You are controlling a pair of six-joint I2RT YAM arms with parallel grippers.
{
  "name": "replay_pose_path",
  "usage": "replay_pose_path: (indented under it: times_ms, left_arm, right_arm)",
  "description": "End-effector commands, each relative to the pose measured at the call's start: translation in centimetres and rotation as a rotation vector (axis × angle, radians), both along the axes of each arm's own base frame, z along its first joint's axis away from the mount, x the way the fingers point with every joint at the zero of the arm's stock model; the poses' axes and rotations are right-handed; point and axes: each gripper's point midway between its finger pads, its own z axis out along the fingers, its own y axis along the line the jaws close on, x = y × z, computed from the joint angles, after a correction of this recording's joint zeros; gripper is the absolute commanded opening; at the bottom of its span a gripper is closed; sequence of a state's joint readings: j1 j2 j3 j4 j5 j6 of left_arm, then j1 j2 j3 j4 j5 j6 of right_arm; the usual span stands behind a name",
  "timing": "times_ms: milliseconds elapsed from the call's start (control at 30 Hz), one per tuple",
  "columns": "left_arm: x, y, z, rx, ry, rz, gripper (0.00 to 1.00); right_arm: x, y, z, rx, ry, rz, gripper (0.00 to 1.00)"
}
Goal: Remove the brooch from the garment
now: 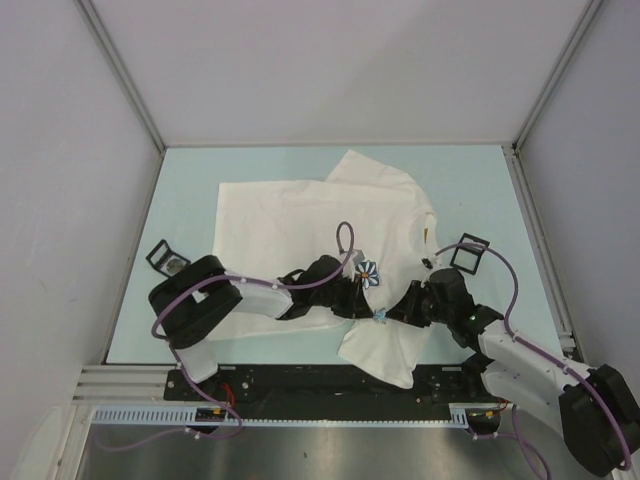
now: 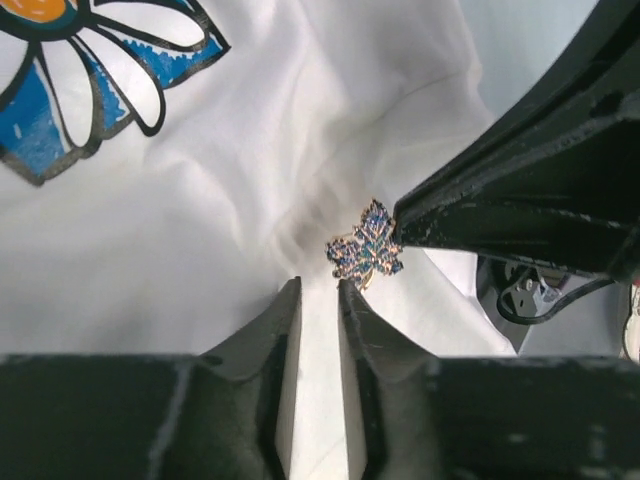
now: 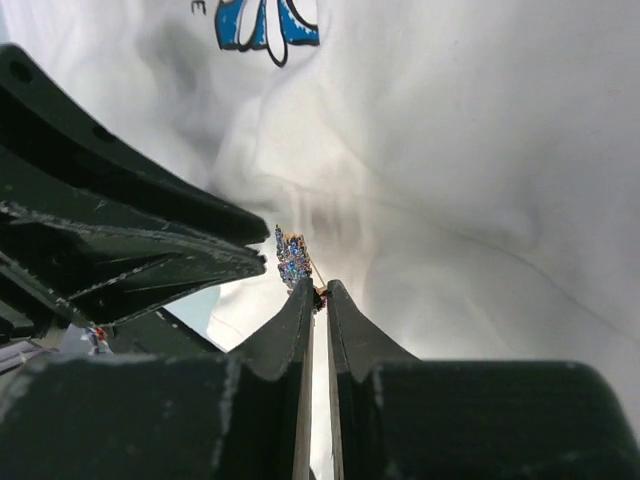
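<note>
The brooch (image 2: 365, 245) (leaf-shaped, set with blue stones) is seen held by the right gripper in front of the garment (image 2: 230, 260) near the centre of the left wrist view. It sits just above the tips of the left gripper (image 2: 320, 300), whose fingers are held slightly apart with white cloth showing between them. In the right wrist view the right gripper (image 3: 318, 292) is drawn together to a thin slit on the brooch's lower edge, at the middle of the frame, while the flower print (image 3: 265, 22) is cut off by the top edge.
</note>
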State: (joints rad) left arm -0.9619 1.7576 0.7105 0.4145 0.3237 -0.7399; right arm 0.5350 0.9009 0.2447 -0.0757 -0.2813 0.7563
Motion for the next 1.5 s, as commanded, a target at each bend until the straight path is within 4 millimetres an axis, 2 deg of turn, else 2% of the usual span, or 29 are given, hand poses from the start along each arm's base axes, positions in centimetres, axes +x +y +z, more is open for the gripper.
replay_pose_path:
  times_ms: [0,133,233,333,367,400,467,500,533,567,600,667,700,767,833,933,1100,1167,1467]
  left_arm:
    - [0.3,0.7,2.7,-0.024,-0.085,0.002,0.28]
    - [-0.2,1.7,4.8,-0.054,-0.111,-0.002,0.31]
    - [-1.0,2.2,6.5,-0.085,-0.123,-0.019,0.38]
    - [-2.0,2.5,7.6,-0.117,-0.121,-0.055,0.44]
    - [-2.3,2.5,8.6,-0.143,-0.129,-0.067,0.45]
    - [-2.6,2.7,8.9,-0.151,-0.130,-0.077,0.46]
    - [-3.3,3.0,10.2,-0.176,-0.138,-0.107,0.48]
    - [-3.7,3.1,10.5,-0.173,-0.136,-0.122,0.49]
    - [-3.8,3.3,10.7,-0.172,-0.137,-0.129,0.50]
    - [-4.0,3.5,11.7,-0.187,-0.154,-0.134,0.50]
    - [-4.1,3.7,12.0,-0.177,-0.158,-0.144,0.52]
    - [-4.3,4.0,13.0,-0.186,-0.176,-0.152,0.52]
    - [-4.4,4.1,13.4,-0.178,-0.181,-0.161,0.52]
    - [-4.7,4.2,14.5,-0.193,-0.197,-0.177,0.53]
    - [-4.9,4.4,14.8,-0.191,-0.201,-0.187,0.54]
    - [-5.1,4.6,15.2,-0.188,-0.207,-0.200,0.54]
    - [-5.4,4.6,15.1,-0.174,-0.195,-0.233,0.54]
    - [-5.3,4.6,15.0,-0.166,-0.192,-0.239,0.54]
    - [-5.0,4.3,14.9,-0.167,-0.188,-0.264,0.54]
  right_arm:
    - [0.4,-0.1,1.1,0.057,-0.015,-0.038,0.00]
    - [0.5,-0.6,1.6,0.077,-0.013,-0.067,0.00]
    - [1.3,-1.2,2.5,0.081,-0.035,-0.111,0.00]
    - [2.6,-3.3,2.8,0.038,-0.041,-0.201,0.00]
    - [3.0,-4.0,2.9,0.022,-0.045,-0.229,0.00]
    - [4.4,-5.5,3.5,0.003,-0.065,-0.283,0.00]
    - [5.2,-6.9,4.1,-0.006,-0.064,-0.320,0.00]
    - [6.4,-8.8,4.5,-0.016,-0.079,-0.381,0.00]
    - [6.9,-9.7,4.9,-0.013,-0.086,-0.411,0.00]
    - [7.2,-10.2,5.1,0.007,-0.080,-0.421,0.00]
    - [8.2,-12.8,5.2,0.015,-0.074,-0.521,0.00]
    - [9.0,-14.3,5.8,0.072,-0.085,-0.567,0.00]
    - [9.8,-16.4,6.2,0.086,-0.112,-0.633,0.00]
    - [10.4,-17.7,5.8,0.110,-0.087,-0.665,0.00]
    - [11.1,-20.0,5.3,0.118,-0.072,-0.731,0.00]
    - [12.0,-22.1,4.7,0.120,-0.076,-0.785,0.00]
    - [13.3,-24.3,4.4,0.086,-0.117,-0.805,0.00]
    - [13.5,-24.6,3.8,0.087,-0.103,-0.803,0.00]
    - [15.0,-25.7,3.8,0.075,-0.151,-0.816,0.00]
